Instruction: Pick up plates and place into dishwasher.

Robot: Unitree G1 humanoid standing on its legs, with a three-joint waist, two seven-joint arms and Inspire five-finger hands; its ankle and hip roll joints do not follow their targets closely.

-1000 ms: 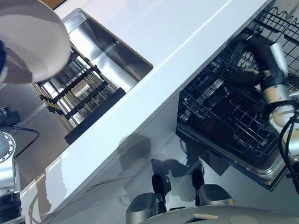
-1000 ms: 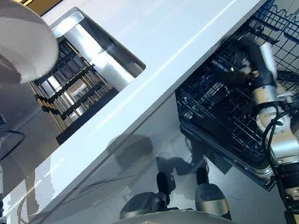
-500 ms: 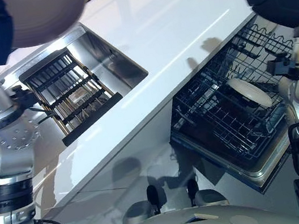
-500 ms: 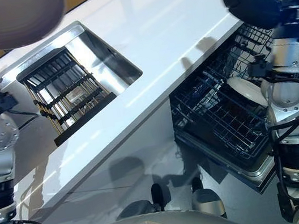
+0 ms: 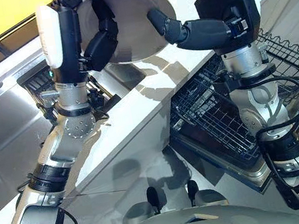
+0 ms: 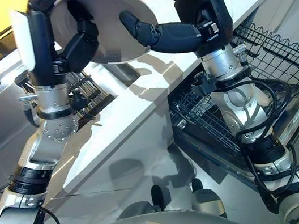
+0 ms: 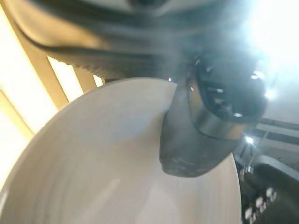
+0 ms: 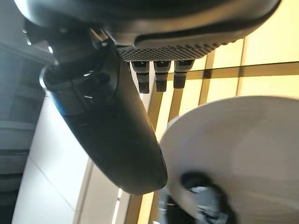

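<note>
Left robot hand (image 5: 100, 40) round one plate (image 5: 126, 21)

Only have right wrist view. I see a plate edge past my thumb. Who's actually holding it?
Observer: The left hand has it, curled on the plate with its thumb pressed on the plate's face.
Operator: Where is it relative to the dishwasher?
Observer: Raised above the white counter; the dishwasher rack is pulled out lower down, beneath your right arm.
Operator: Is my hand on the plate?
Observer: The right hand is at the plate's rim opposite the left hand; I can't tell whether it touches.
</note>
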